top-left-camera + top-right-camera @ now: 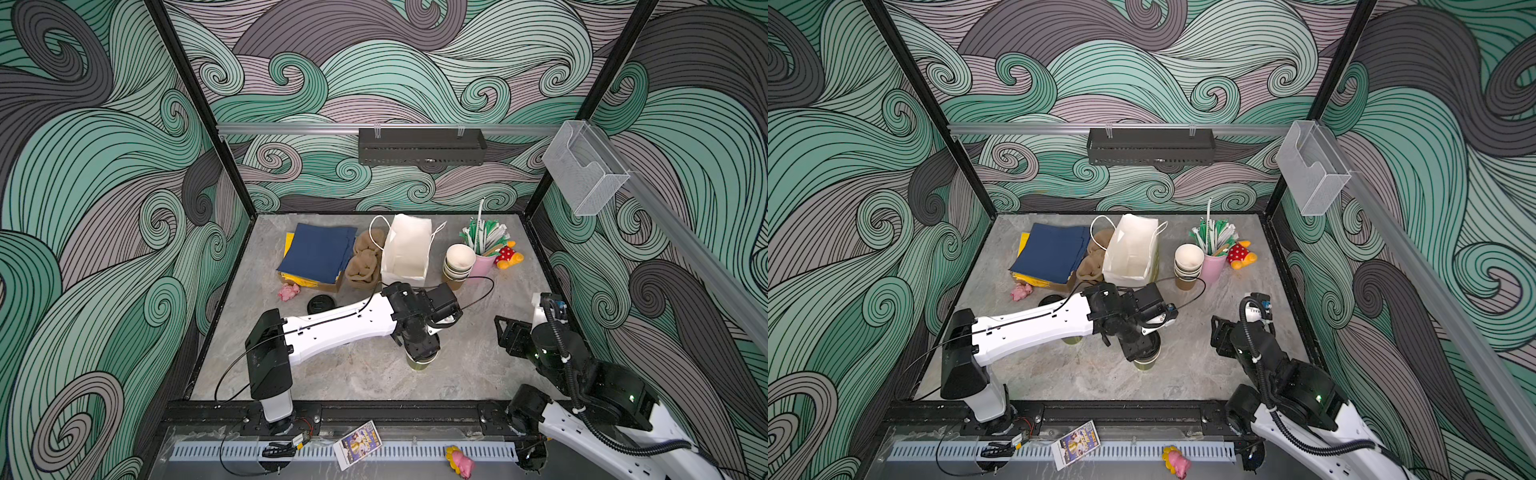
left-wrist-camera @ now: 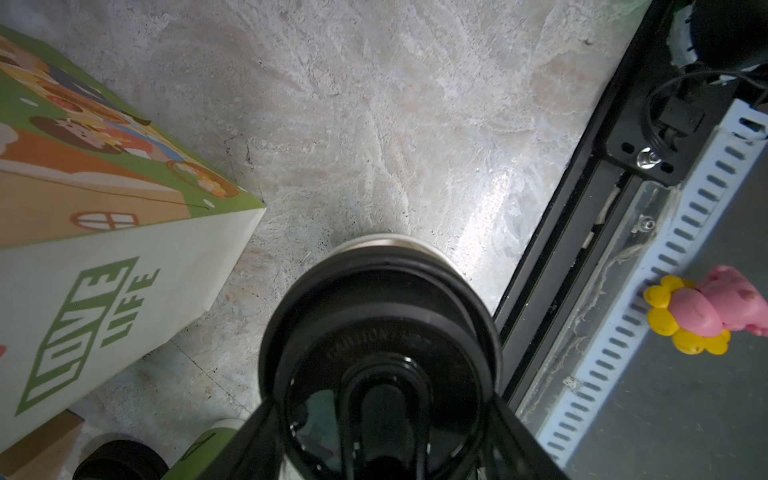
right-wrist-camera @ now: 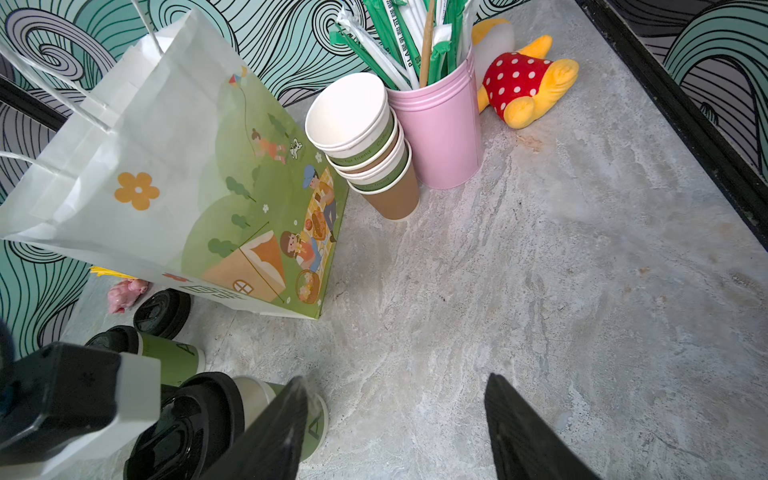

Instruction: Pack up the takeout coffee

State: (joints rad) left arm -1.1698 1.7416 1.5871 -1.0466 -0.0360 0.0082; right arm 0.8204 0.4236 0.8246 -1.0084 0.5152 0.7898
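A green paper cup (image 1: 419,364) (image 1: 1146,362) stands mid-table with a black sip lid (image 2: 382,324) on top. My left gripper (image 1: 419,345) (image 2: 382,409) points down over it, its fingers pressed against both sides of the lid. A second lidded cup (image 3: 170,357) (image 1: 1071,338) stands behind the left arm. A loose black lid (image 1: 318,305) (image 3: 162,307) lies near the white paper bag (image 1: 407,249) (image 3: 166,166). A stack of empty cups (image 1: 457,266) (image 3: 361,141) stands right of the bag. My right gripper (image 1: 505,332) (image 3: 395,419) hovers open over bare table.
A pink cup of wrapped straws (image 1: 484,262) and a red-spotted plush (image 1: 509,255) sit at the back right. Blue napkins (image 1: 318,251), brown pulp carriers (image 1: 365,262) and a pink toy (image 1: 289,291) lie left of the bag. A black rail (image 1: 374,409) edges the front.
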